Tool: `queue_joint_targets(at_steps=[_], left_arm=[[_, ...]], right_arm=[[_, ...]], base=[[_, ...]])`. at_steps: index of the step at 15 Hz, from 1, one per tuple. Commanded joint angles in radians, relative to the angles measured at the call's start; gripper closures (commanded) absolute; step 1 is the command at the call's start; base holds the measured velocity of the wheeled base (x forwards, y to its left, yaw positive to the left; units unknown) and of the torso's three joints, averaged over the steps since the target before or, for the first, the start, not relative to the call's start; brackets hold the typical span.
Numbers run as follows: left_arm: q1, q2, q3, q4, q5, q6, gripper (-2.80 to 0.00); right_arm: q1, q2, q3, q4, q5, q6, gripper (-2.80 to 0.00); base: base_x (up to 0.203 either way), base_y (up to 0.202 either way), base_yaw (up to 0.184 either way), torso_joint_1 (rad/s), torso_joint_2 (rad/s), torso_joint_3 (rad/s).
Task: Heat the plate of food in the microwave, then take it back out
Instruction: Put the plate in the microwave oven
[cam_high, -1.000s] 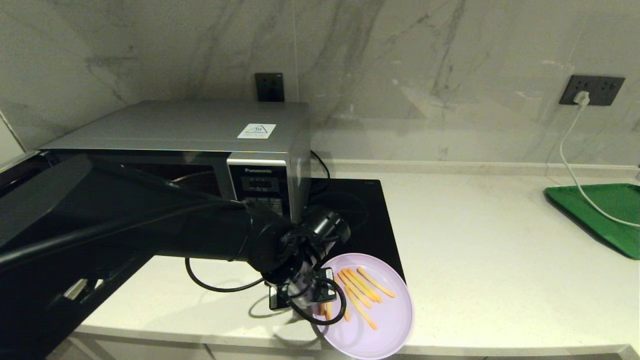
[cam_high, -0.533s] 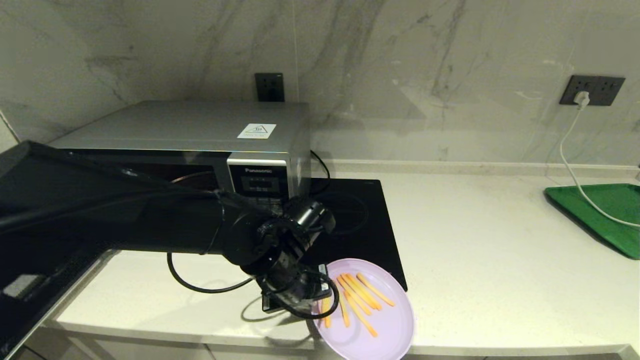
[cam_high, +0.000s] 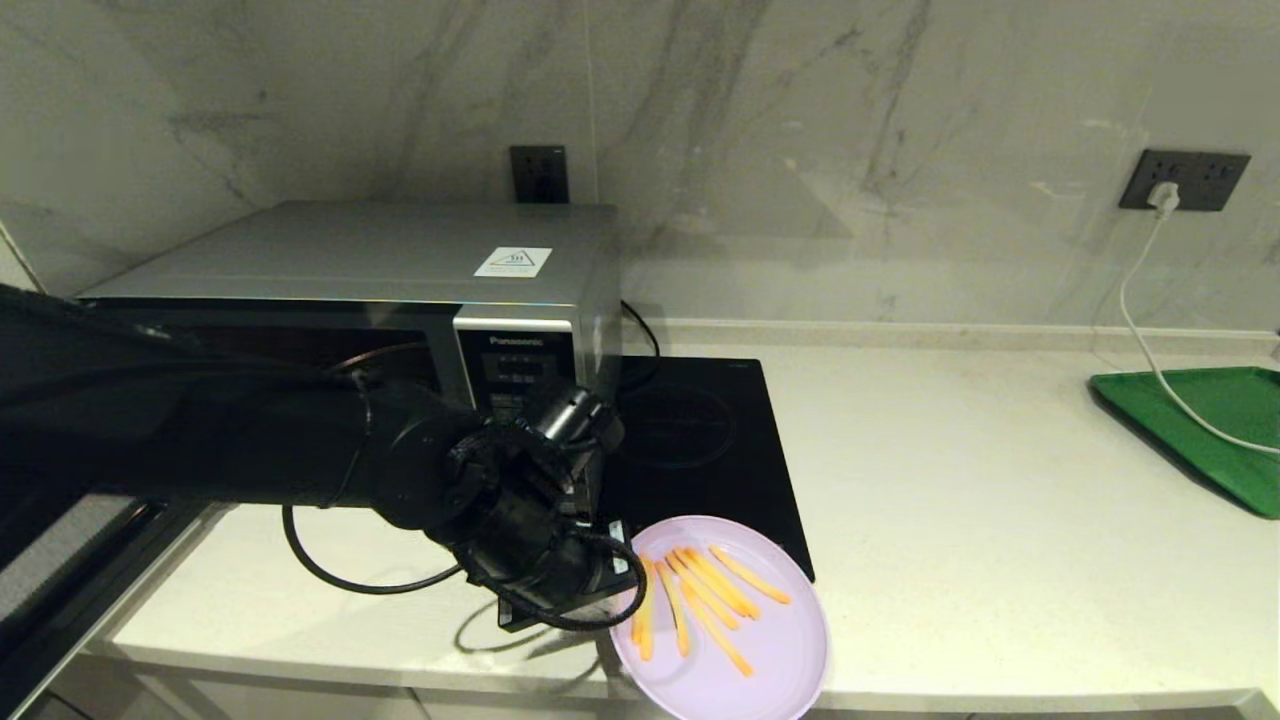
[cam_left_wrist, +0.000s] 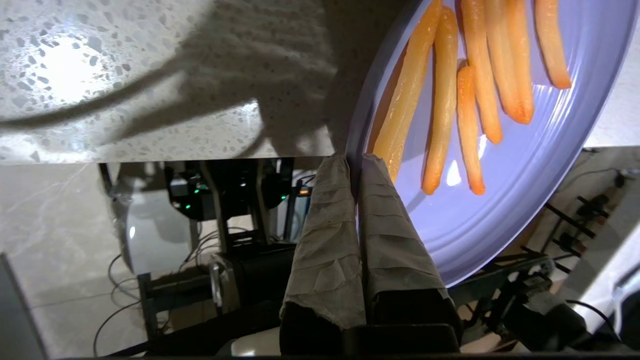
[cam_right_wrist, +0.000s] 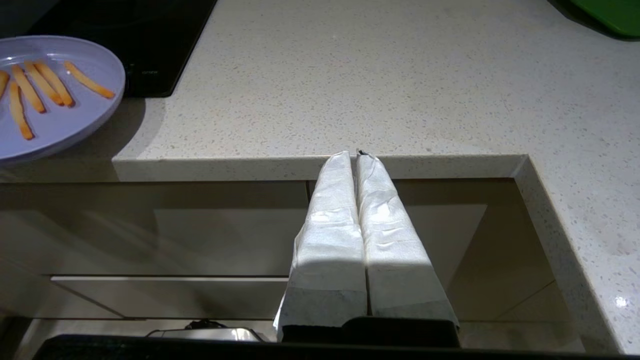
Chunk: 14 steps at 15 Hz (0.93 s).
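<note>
The pale lilac plate of food (cam_high: 745, 650) carries several orange-yellow sticks (cam_high: 700, 595) and hangs partly over the counter's front edge, just in front of the hob. My left gripper (cam_left_wrist: 354, 162) is shut on the plate's left rim (cam_left_wrist: 360, 115), one finger above it and one below; in the head view the gripper (cam_high: 612, 592) is mostly hidden by its wrist. The silver-grey Panasonic microwave (cam_high: 400, 255) stands at the back left, its front largely covered by my left arm. My right gripper (cam_right_wrist: 356, 154) is shut on nothing, low in front of the counter edge.
A flat black induction hob (cam_high: 700, 450) lies right of the microwave, behind the plate. A green tray (cam_high: 1210, 430) sits at the far right with a white cable (cam_high: 1135, 320) running onto it from a wall socket. A black cable (cam_high: 340, 575) hangs in a loop from my left arm over the counter.
My left arm has drawn back to the left, taking the plate a little left along the counter's front edge. The sticks have shifted on the plate.
</note>
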<state>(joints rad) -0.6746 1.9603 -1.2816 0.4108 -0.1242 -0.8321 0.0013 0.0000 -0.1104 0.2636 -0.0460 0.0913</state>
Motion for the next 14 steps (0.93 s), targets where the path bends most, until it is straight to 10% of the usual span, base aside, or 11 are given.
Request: queue_joint_targets(at_steps=[1, 14], left_arm=[[0.013, -0.052, 0.086, -0.079, -0.024, 0.003, 0.00], [0.201, -0.441, 0.493, -0.165, -0.088, 0.032, 0.00]], right_arm=[[0.000, 0.000, 0.000, 0.002, 0.000, 0.001, 0.00], [0.001, 0.000, 0.000, 0.002, 0.000, 0.001, 0.00]], base=[[0.000, 0.000, 0.000, 0.000, 0.00, 0.000], [0.000, 0.000, 0.000, 0.000, 0.00, 0.000]])
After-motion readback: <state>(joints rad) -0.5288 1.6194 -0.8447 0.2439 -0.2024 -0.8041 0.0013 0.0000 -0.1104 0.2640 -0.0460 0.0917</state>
